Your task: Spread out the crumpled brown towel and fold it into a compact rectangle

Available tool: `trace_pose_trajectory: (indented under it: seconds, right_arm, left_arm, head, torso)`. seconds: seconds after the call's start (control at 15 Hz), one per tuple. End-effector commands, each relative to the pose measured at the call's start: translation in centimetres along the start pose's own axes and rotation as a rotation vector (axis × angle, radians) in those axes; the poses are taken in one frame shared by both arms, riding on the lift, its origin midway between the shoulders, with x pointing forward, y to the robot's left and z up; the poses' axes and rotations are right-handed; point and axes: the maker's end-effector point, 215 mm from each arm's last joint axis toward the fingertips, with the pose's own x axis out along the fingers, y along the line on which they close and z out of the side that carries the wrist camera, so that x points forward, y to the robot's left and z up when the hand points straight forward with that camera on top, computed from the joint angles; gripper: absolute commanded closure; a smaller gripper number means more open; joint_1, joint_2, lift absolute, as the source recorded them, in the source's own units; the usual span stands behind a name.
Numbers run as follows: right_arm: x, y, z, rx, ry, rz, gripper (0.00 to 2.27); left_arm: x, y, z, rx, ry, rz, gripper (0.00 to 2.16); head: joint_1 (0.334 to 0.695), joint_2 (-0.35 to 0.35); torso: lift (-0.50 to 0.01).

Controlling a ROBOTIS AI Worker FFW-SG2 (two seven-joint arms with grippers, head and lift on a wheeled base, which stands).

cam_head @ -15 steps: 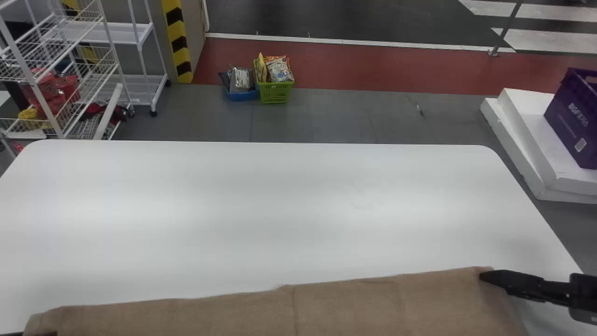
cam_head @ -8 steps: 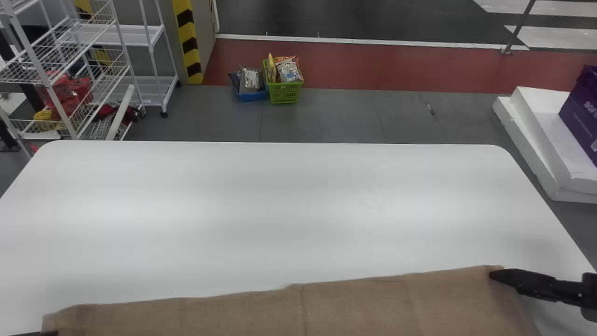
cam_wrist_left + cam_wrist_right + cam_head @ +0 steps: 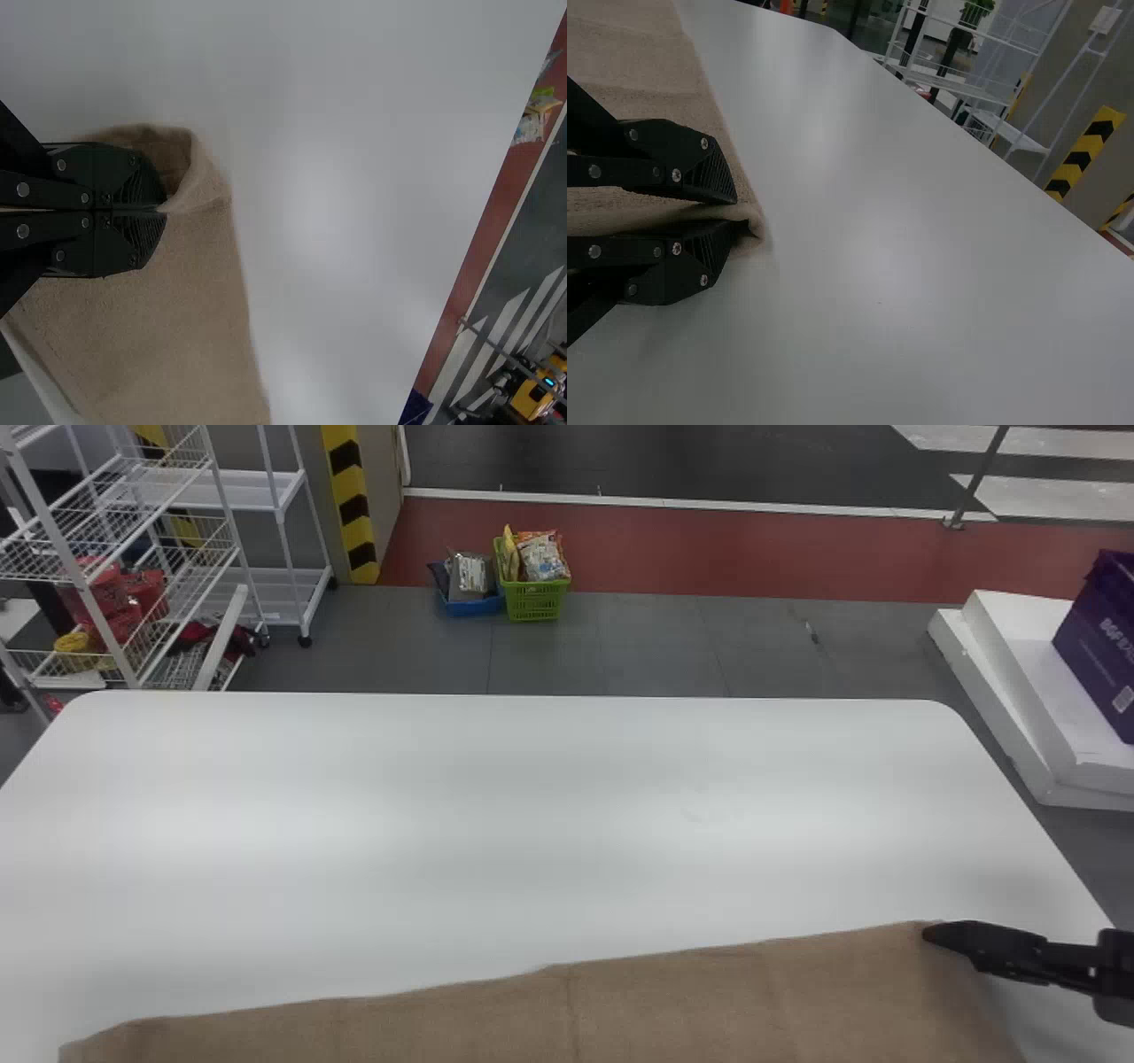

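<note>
With our left gripper (image 3: 165,211) we clench one end of the brown towel (image 3: 496,1023), which stretches rightward across the near part of the white table (image 3: 532,824) to the corner that our right gripper (image 3: 927,934) pinches between its fingers.

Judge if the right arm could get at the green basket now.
Probably not: the green basket stands on the floor beyond the table, and the right pincer is gripping the towel.
</note>
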Motion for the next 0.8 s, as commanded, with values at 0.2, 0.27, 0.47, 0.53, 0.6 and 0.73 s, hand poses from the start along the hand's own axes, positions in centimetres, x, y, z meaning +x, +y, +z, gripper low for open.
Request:
trace_pose_trajectory:
  seconds: [0.2, 0.27, 0.47, 0.53, 0.6, 0.73]
  right_arm:
    - [-0.1, 0.9, 0.2, 0.076, -0.011, 0.045, 0.95]
    - [-0.2, 0.9, 0.2, 0.078, -0.01, 0.042, 0.95]
    - [-0.3, 1.1, 1.0, 0.071, -0.025, 0.038, 0.95]
    - [-0.3, 1.1, 1.1, 0.072, -0.027, 0.037, 0.95]
    - [-0.4, 1.1, 1.3, 0.083, -0.036, 0.039, 0.95]
    - [-0.3, 0.9, 1.4, 0.107, -0.046, 0.048, 0.95]
  left_arm:
    - [0.1, -0.4, -0.5, -0.004, 0.01, -0.014, 1.44]
    - [0.2, -0.5, -0.6, -0.003, 0.015, -0.019, 1.44]
    - [0.4, -0.7, -0.8, 0.002, 0.024, -0.032, 1.44]
    - [0.4, -0.7, -0.8, 0.002, 0.026, -0.033, 1.44]
    - [0.4, -0.6, -0.9, 0.0, 0.027, -0.032, 1.44]
    - [0.4, -0.5, -1.0, -0.003, 0.029, -0.032, 1.44]
  head:
    - [0.695, -0.065]
    - [0.695, -0.065]
    - [0.695, -0.072]
    - [0.695, -0.075]
    - [0.695, -0.078]
    - [0.695, -0.081]
  torso:
    - [-0.127]
    - [-0.127]
    - [-0.127]
    - [-0.127]
    - [-0.127]
    - [-0.127]
